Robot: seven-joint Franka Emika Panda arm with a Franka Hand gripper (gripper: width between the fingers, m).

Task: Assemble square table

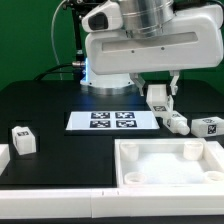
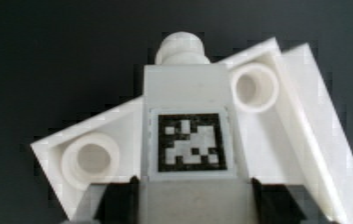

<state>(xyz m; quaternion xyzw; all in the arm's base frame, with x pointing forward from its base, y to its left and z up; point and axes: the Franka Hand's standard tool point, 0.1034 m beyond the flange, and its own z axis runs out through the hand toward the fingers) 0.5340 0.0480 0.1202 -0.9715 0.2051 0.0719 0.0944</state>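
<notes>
Slab: white, square, raised rim, round corner holes, flat at the exterior view's lower right. Leg 1: clamped in gripper, tag facing the wrist camera, rounded tip away from the fingers. In the wrist view a slab corner with two holes sits behind it. Leg 2 and leg 3 lie just beyond the slab's far edge. Leg 4: well apart at the left, tag visible.

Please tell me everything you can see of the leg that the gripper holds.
The leg is a short white block, plastic by its look, with a black-and-white tag on one face and a rounded peg at its end. The gripper clamps it by two sides, over the tabletop between two holes.
</notes>
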